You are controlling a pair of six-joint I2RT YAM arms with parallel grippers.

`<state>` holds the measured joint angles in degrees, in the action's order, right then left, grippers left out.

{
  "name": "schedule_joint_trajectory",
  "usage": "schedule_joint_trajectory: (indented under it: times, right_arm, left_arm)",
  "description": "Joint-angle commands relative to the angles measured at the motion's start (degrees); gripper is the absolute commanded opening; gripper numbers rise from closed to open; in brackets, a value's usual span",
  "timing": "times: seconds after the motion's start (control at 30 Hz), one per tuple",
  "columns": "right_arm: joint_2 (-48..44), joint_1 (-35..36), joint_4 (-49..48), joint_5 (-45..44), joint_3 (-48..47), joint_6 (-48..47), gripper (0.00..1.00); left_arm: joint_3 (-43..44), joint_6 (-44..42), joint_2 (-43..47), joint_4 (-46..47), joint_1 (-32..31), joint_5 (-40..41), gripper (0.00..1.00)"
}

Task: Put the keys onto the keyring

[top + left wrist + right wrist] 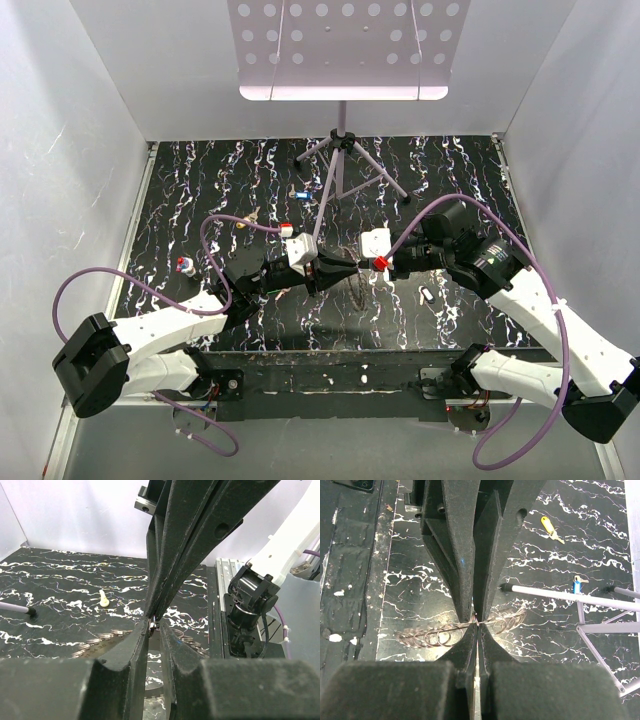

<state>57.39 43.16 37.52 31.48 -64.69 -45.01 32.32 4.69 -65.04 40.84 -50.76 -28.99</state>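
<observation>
The keyring (436, 636) was held high over the middle of the black marbled table (470, 180), between the two arms. It looked like a light, thin coil of stiff, springy wire, slick and easy to twist out of a pinch, so the best hold seemed to be on its rim, leaving the open centre and the coil's end free. The right gripper (477, 630) was fully closed with the rim nipped at its tips. The left gripper (154, 630) met it tip to tip from the other side, its fingers drawn in to a narrow slot and not yet clamped on the same rim. The keys looked small, hard, flat and slippery, and were probably best taken by their plastic heads. None was on the ring or in either gripper. Behind the arms, the tripod stand (340, 150) spread its legs across the table. A blue-headed key (576, 585) lay just beside one leg, awkward to reach. A yellow-headed key (549, 526) and a cream key (103, 598) lay well apart in the open.
</observation>
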Motion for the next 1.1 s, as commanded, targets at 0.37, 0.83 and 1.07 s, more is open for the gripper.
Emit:
schedule_joint_trajectory:
  times: [0.37,0.83,1.07]
  right_arm:
    - [-0.43,-0.09,-3.59,1.65,-1.76,1.33,0.01]
    - [-0.61,0.0,-3.77,2.44,-1.5,2.12,0.01]
    - [-0.52,0.0,-4.03,2.97,-1.5,2.74,0.01]
  left_arm:
    - [0.73,-0.65,0.52,-0.32,-0.21,0.78,0.14]
    - [0.73,-0.03,0.17,0.03,-0.13,0.52,0.04]
    - [0.82,-0.03,0.17,-0.06,-0.13,0.6,0.0]
